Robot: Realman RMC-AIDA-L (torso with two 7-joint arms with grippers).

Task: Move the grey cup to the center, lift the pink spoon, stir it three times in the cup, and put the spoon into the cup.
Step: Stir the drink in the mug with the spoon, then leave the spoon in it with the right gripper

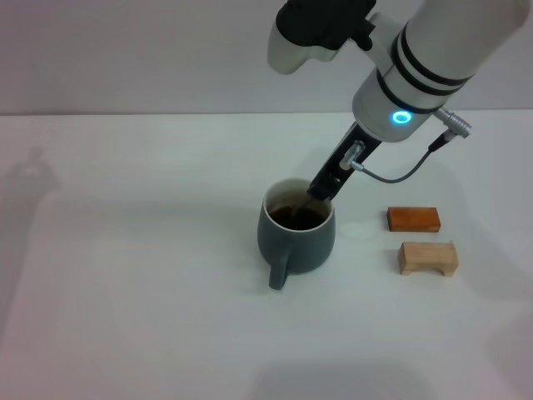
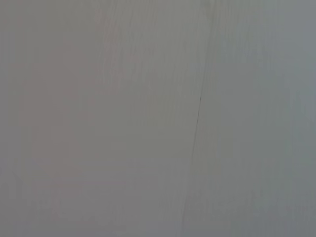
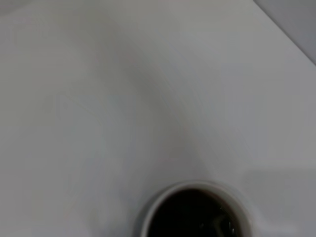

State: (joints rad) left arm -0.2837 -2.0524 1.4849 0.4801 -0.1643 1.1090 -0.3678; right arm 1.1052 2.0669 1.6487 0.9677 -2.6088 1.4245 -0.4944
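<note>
Head view, nearest first: the grey cup (image 1: 297, 230) stands upright mid-worktop (image 1: 125, 292), handle toward the robot, dark liquid inside. Two wooden blocks (image 1: 420, 237) lie to its right. Behind, the right arm slants down from upper right; the right gripper (image 1: 321, 193) reaches over the rim, finger state indeterminable. Pink spoon not discernible.

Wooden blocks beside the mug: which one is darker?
The flat orange-brown wooden block, lying farther from the robot; the pale wooden block nearer it has a notched underside.
</note>
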